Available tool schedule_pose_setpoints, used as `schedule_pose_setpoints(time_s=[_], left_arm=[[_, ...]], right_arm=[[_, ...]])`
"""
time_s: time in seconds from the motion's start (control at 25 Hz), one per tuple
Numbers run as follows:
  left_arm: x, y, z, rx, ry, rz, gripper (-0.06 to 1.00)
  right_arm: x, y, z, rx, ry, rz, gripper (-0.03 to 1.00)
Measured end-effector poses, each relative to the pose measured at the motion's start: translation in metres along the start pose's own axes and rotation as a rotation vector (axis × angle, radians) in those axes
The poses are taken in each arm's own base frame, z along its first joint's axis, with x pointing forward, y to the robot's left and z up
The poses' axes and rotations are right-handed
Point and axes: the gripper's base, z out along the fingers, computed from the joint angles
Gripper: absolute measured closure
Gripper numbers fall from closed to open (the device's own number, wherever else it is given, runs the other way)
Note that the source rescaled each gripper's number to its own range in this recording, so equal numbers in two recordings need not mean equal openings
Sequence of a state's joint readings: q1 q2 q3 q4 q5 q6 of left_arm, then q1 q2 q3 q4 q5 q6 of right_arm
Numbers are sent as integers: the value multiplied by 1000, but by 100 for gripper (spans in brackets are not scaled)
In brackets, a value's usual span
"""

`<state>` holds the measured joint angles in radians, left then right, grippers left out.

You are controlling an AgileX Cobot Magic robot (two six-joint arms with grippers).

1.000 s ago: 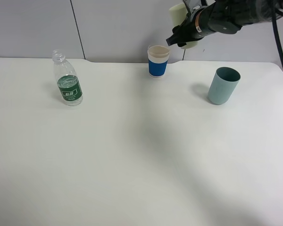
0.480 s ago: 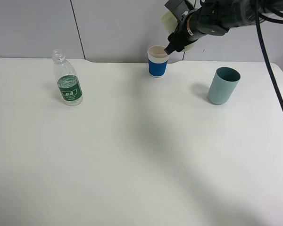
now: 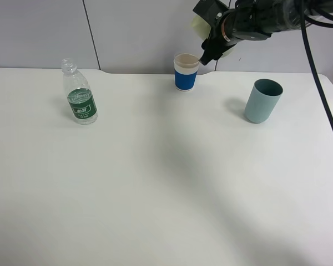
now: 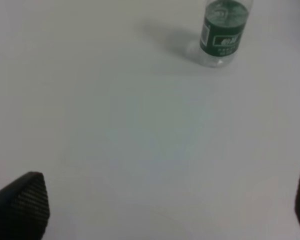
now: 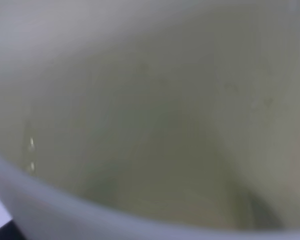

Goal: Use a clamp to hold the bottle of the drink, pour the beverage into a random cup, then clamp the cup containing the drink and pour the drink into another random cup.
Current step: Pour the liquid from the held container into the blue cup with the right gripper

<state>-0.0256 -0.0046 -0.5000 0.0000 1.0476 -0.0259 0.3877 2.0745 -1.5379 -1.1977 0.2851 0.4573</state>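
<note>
Jaws of my left gripper [image 4: 162,210]: wide, empty, bottle [image 4: 221,32] standing ahead. Farther: right gripper [image 3: 207,51] clamped on the yellow-green tumbler [image 3: 197,23], tipped above the blue-banded white cup [image 3: 186,72]. Step: second pour; next, I judge, steeper tilt over that rim.

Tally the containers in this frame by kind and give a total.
Bottles: 1, the green-labelled bottle
Cups: 3, the pale yellow-green tumbler, the white cup with blue band, the teal tumbler
Total: 4
</note>
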Motion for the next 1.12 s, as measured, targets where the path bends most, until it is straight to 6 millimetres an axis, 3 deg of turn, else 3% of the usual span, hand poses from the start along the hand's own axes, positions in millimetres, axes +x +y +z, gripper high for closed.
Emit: schedule_pose_setpoints(time_s=[1.12], left_arm=[[0,0,0,0,0,0,-5]], right_arm=[[0,-8,-1,63,24,-149,97]])
